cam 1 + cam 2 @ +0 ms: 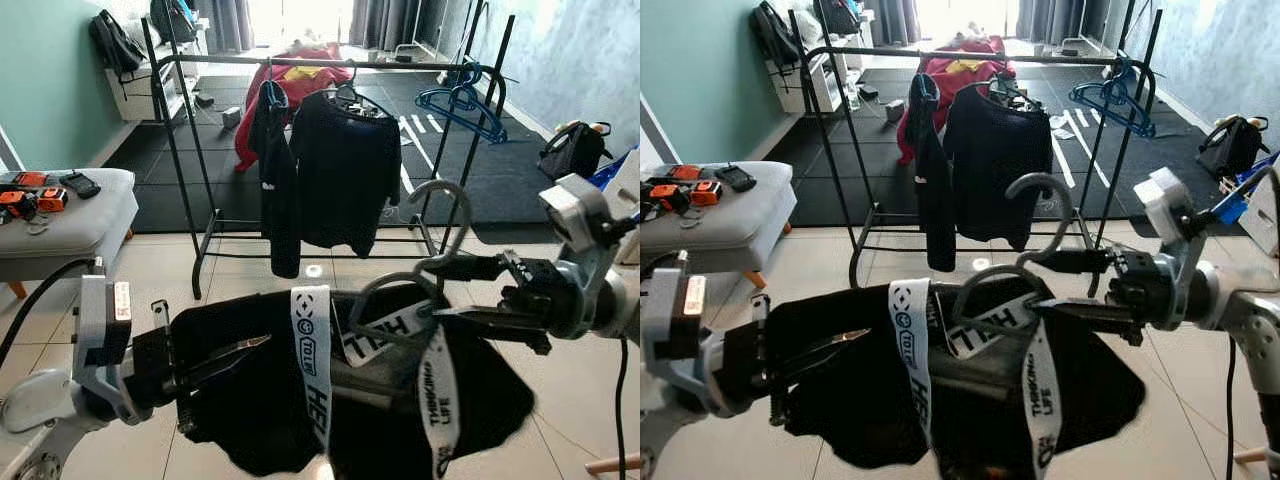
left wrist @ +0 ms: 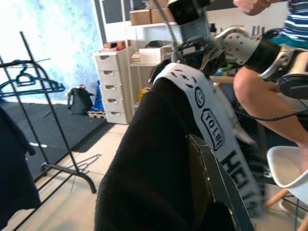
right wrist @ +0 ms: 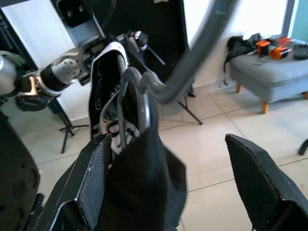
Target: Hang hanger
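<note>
Hanger (image 1: 425, 250), grey, carrying a black garment (image 1: 380, 400) with white lettered straps, held up between both arms in front of me, hook upward so it can go over the rack rail (image 1: 320, 62). Rack stands well ahead across the tiles. Right tool (image 1: 470, 295) at the hanger neck; fingers look apart around it, grip not certain. Left tool (image 1: 215, 362) props the garment's shoulder, keeping it level; I cannot tell its opening. I judge the approach not yet done.

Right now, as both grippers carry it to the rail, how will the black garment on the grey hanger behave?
The black garment will probably stay floppy, since it sags between the grippers. The grey hanger looks stiff, keeping its hook shape.
</note>
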### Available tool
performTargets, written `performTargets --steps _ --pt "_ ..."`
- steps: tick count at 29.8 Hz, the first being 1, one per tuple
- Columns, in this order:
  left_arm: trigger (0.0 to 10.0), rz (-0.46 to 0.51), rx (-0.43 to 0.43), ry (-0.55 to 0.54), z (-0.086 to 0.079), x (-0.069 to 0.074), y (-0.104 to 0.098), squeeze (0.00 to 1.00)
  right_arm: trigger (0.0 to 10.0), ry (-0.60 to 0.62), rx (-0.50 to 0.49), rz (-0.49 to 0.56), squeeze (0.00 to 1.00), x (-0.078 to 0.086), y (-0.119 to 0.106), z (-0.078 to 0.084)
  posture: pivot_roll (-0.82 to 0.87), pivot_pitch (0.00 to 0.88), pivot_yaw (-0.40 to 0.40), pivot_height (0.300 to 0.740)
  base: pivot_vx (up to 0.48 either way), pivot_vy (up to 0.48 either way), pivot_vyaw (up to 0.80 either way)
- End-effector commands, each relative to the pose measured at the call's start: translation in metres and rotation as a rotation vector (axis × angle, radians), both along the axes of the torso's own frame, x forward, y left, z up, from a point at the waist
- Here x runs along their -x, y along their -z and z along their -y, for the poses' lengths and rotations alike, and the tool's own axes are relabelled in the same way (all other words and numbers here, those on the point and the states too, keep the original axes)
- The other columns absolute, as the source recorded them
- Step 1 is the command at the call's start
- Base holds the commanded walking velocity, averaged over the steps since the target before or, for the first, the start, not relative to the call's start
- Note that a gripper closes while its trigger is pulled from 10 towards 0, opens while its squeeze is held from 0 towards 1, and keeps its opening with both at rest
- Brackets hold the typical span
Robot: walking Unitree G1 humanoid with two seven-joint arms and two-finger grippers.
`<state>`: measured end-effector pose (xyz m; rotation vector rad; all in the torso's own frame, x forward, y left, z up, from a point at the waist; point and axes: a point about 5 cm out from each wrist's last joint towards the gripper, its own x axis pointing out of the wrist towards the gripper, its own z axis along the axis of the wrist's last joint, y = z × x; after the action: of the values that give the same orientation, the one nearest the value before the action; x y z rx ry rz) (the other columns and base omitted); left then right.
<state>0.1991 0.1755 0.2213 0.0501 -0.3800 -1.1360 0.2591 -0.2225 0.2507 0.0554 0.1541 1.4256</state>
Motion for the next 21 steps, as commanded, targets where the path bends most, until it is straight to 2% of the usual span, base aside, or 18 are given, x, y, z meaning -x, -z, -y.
performTargets --steps 1,2,3,4,5,21 --pt "10.0 0.0 -0.01 0.052 0.004 0.004 -0.005 0.0 10.0 -0.033 -0.001 -0.015 0.0 0.002 0.003 -0.002 -0.07 0.02 -0.013 0.74 0.0 0.0 0.0" --pt "10.0 0.0 -0.008 0.06 0.005 0.004 -0.006 0.0 10.0 -0.057 -0.004 -0.023 0.0 0.004 0.004 -0.004 -0.07 0.021 -0.013 0.74 0.0 0.0 0.0" --pt "10.0 0.001 -0.008 0.067 0.006 0.004 -0.008 0.0 3.3 -0.086 -0.012 -0.039 0.0 0.006 0.006 -0.007 -0.07 0.02 -0.013 0.74 0.0 0.0 0.0" --pt "10.0 0.002 -0.008 0.07 0.006 0.005 -0.008 0.0 3.3 -0.104 -0.017 -0.05 0.0 0.008 0.007 -0.009 -0.07 0.021 -0.015 0.74 0.0 0.0 0.0" --pt "10.0 0.009 0.001 0.07 0.007 0.004 -0.011 0.0 0.0 -0.121 -0.023 -0.062 0.0 0.009 0.009 -0.012 -0.07 0.021 -0.014 0.74 0.0 0.0 0.0" --pt "10.0 0.042 0.069 0.089 0.019 -0.003 -0.022 0.0 0.0 -0.189 -0.05 -0.103 0.0 0.011 0.017 -0.026 -0.07 0.023 -0.016 0.74 0.0 0.0 0.0"
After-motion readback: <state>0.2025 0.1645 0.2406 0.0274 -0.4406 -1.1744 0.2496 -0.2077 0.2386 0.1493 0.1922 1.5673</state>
